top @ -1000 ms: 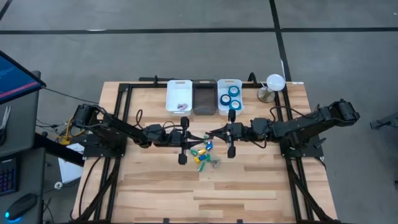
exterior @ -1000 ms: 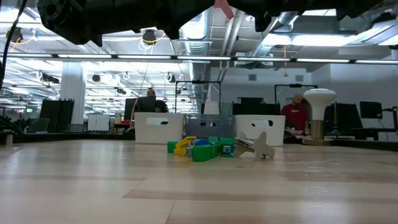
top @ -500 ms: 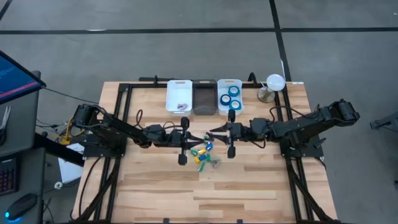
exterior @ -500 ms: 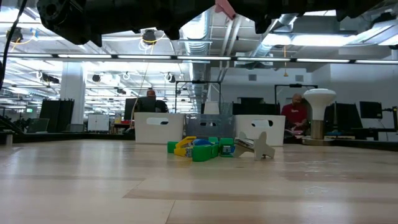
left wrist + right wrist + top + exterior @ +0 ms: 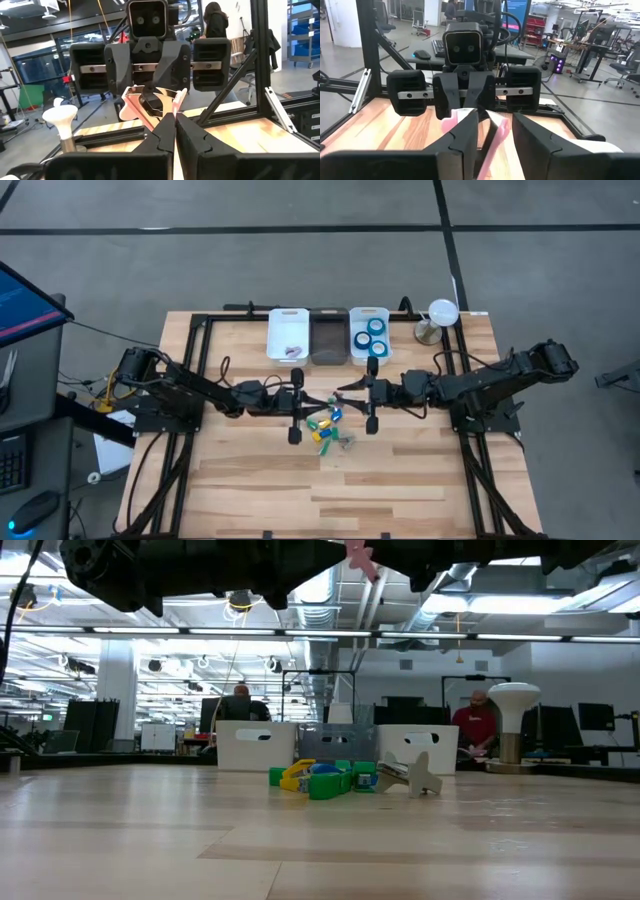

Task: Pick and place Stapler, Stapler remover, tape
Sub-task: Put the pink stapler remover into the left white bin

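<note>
A pink stapler remover (image 5: 131,104) with a dark middle hangs high over the table's centre, and shows at the top of the low view (image 5: 358,554). My left gripper (image 5: 322,401) reaches level from the left and is shut on it. My right gripper (image 5: 345,392) faces it from the right, open, one finger on each side of the remover (image 5: 498,134). Below them, small green, yellow and blue staplers (image 5: 322,427) lie in a heap on the table. Blue rolls of tape (image 5: 374,333) lie in the right white bin (image 5: 356,312). My left gripper pinches one pink arm of the remover (image 5: 174,106) between its two fingers, which come level from the table's left. The remover is lifted clear of the table, its spread end toward the right arm. My right gripper's open fingers flank the remover; I cannot tell whether one touches it.
Three bins stand in a row at the far edge: a white one (image 5: 274,330) holding a small pinkish item, a dark one (image 5: 328,337), and the tape bin. A white lamp (image 5: 440,313) stands at the far right. A grey metal piece (image 5: 410,775) lies beside the heap.
Both arms have kept their place. At the top of the low view, the visible pink part of the remover has tipped a little.
</note>
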Robot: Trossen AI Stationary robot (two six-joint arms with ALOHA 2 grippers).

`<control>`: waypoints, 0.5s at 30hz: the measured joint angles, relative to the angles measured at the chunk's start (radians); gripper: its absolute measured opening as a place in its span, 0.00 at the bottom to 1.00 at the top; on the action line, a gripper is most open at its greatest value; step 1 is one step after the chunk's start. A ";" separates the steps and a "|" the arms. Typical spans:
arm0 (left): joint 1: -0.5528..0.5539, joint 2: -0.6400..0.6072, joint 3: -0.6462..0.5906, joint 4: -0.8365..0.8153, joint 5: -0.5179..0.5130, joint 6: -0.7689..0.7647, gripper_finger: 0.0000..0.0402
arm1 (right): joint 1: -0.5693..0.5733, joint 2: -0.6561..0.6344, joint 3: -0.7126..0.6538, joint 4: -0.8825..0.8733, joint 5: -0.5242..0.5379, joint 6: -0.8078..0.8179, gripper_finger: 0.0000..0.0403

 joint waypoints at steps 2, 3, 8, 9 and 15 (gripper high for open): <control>0.000 0.000 -0.002 -0.001 -0.006 0.000 0.00 | 0.000 -0.002 0.000 0.000 0.000 -0.001 0.28; 0.002 0.000 -0.003 -0.009 -0.018 0.001 0.00 | 0.000 -0.003 0.000 0.002 0.000 -0.001 0.28; 0.024 0.000 -0.004 -0.019 -0.032 0.000 0.00 | 0.006 -0.003 0.000 0.006 0.046 -0.002 0.28; 0.031 0.000 -0.004 -0.021 -0.033 0.000 0.00 | 0.008 -0.003 0.000 0.006 0.064 -0.007 0.28; 0.094 -0.003 -0.008 -0.032 -0.032 0.000 0.00 | 0.055 -0.003 0.000 0.007 0.113 -0.028 0.28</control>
